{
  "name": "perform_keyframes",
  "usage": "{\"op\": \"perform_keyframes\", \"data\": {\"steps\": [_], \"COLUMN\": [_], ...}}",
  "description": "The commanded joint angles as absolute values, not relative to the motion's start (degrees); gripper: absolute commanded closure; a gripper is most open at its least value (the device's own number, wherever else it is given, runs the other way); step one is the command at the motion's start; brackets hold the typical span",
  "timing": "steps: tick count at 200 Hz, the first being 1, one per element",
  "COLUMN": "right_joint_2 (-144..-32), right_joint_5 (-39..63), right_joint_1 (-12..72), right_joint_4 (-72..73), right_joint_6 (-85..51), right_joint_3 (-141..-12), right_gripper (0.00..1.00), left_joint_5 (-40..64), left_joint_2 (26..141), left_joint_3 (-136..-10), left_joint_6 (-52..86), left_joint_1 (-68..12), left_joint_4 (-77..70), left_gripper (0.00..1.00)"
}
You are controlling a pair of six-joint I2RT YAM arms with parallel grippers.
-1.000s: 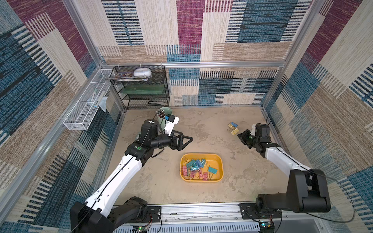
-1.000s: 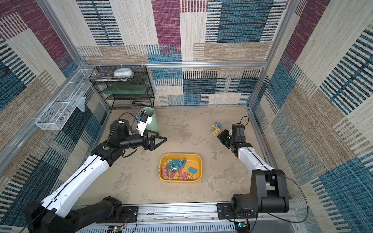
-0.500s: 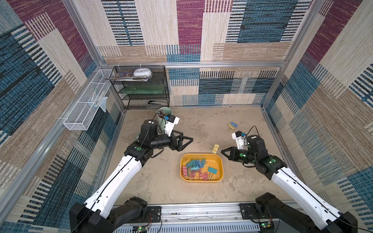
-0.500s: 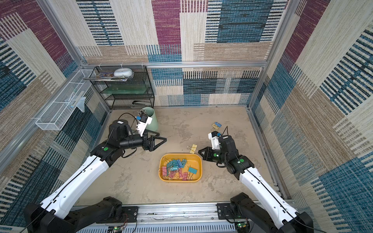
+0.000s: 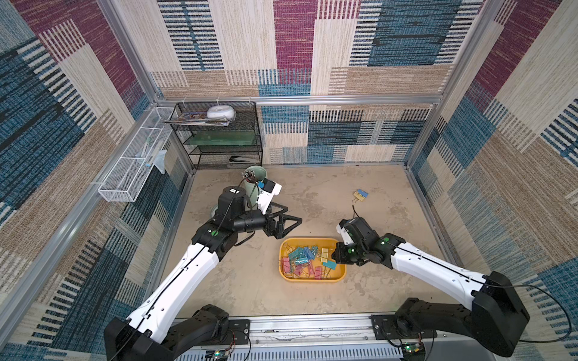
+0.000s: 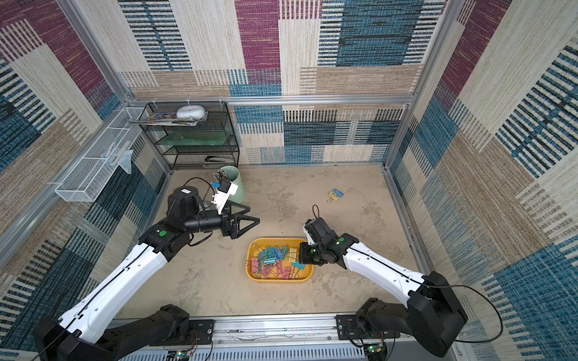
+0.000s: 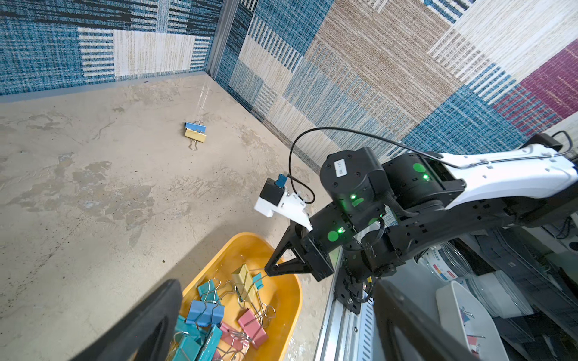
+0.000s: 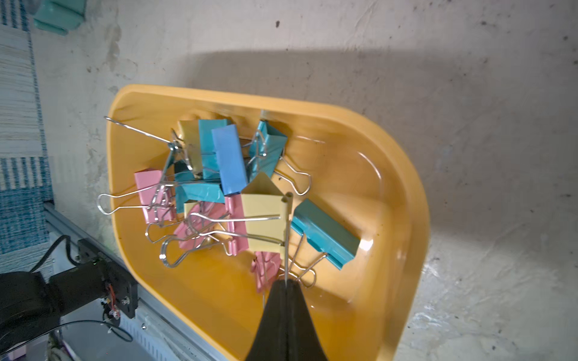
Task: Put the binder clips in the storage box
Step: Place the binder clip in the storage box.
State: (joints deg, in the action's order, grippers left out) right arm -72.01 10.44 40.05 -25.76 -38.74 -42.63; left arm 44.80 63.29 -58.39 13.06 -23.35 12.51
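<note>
The right jaws pinch a yellow clip [image 8: 262, 218] by its wire handle so it dangles over the tray [image 5: 308, 279], two loose clips [image 5: 360, 194] lying at its one o'clock, the left jaws spread.

Almost nothing here reads cleanly. A small white sticker [image 7: 341, 167] on the black round joint housing of the right arm [image 7: 356, 184] carries a short line of dark characters, seen in the left wrist view. It seems to begin with the digits 101; the rest is too small to make out. A similar white label [image 5: 233, 189] sits on top of the black joint housing of the left arm [image 5: 231, 203] in both top views, its print unreadable. A clear glass jar [image 7: 450, 265] in the left wrist view bears a label with blue and red marks, too blurred to read.
</note>
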Motion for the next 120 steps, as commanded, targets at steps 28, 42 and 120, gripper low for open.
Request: {"op": "perform_keyframes", "data": {"steps": [28, 42, 120], "right_joint_2": [-76.7, -76.4, -67.0], "right_joint_5": [11.8, 12.2, -14.0], "right_joint_1": [41.6, 41.7, 40.2], "right_joint_4": [-22.6, -22.7, -30.3], "right_joint_6": [-37.9, -38.0, -33.9], "right_joint_3": [-42.0, -42.0, -54.1], "right_gripper": [1.00, 0.97, 0.68], "left_joint_5": [44.6, 44.6, 44.5], "left_joint_2": [63.4, 63.5, 63.6], "left_joint_3": [-58.3, -58.3, -58.4], "left_joint_6": [12.5, 12.5, 12.8], "left_joint_1": [-23.4, -23.4, -23.4], "left_joint_4": [11.0, 11.0, 11.0], "left_gripper": [0.01, 0.01, 0.01]}}
